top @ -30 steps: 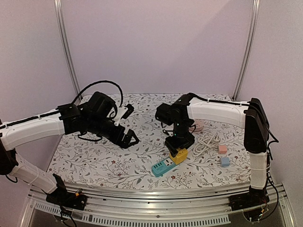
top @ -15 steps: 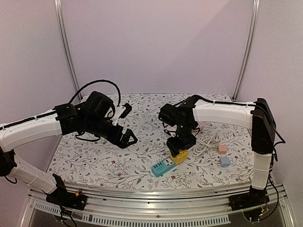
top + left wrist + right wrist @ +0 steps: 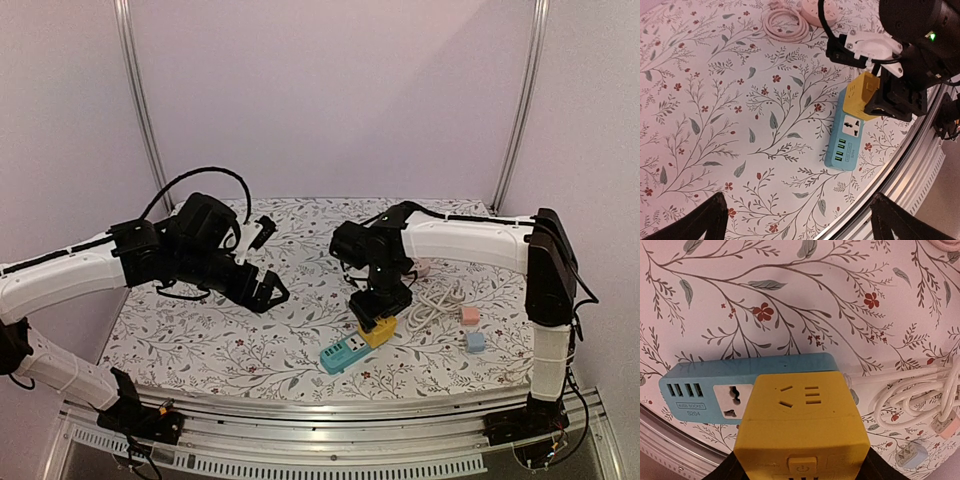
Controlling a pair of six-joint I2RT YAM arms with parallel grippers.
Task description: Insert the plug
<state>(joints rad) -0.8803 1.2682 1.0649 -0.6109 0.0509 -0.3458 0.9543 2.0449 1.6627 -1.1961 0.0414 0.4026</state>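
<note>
Near the front-right part of the table (image 3: pixel 200 340), the right gripper (image 3: pixel 380 316) is clamped on the yellow plug (image 3: pixel 802 425), which sits over the right end of the blue power strip (image 3: pixel 343 354). I cannot see whether its pins have entered. It looks aligned, but I cannot tell whether it is seated, so letting go remains, and whether pressing down does too is unclear. The left gripper (image 3: pixel 268 292) hovers with jaws spread wide, holding nothing, well apart to the left. The strip lies close to the metal rail (image 3: pixel 330 405). The white cable (image 3: pixel 430 300) crowds the far right, and open room lies to the left.
</note>
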